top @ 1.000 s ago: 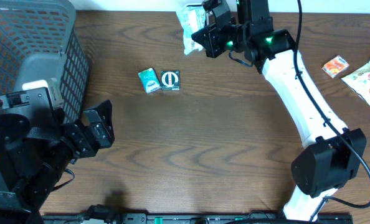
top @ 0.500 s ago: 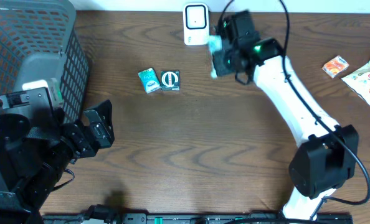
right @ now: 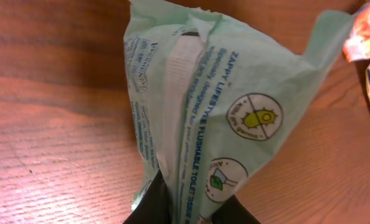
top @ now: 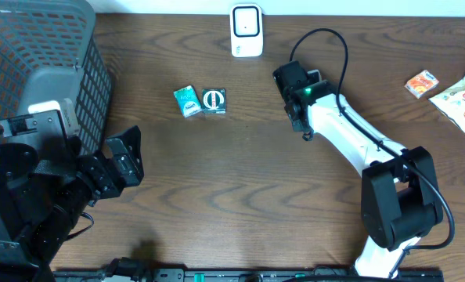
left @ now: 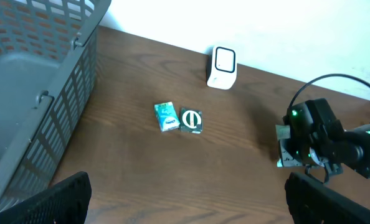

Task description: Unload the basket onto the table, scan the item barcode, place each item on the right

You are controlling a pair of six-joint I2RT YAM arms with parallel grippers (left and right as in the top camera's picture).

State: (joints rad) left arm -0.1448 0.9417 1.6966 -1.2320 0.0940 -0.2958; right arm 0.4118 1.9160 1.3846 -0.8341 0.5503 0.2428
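Closest in, the right wrist camera is showing what the other views barely catch. A pale green pack of flushable toilet tissue is filling the frame, printed face to the lens. The right fingers are pinching its lower edge between them. The wood-grain surface is lying behind it, and an orange snack is peeking in at the top right corner.

From overhead, the right arm is reaching in from the near right, and its dark wrist is covering the pack almost wholly. The left wrist camera is catching only pale slivers of the pack at the side of that wrist.

At the near left, the left fingers are standing wide apart and holding nothing. They are hanging beside the grey basket, whose mesh wall is hiding the far left corner of the surface.

Farther out, a teal box and a dark box are lying side by side and touching. The pack is hanging to their right, nearer than the white scanner and a little to its right, clearly apart from it. The scanner is standing upright at the far edge.

Only the overhead view is showing the far right edge in full. There the orange snack is lying beside a larger bag, well apart from the pack.
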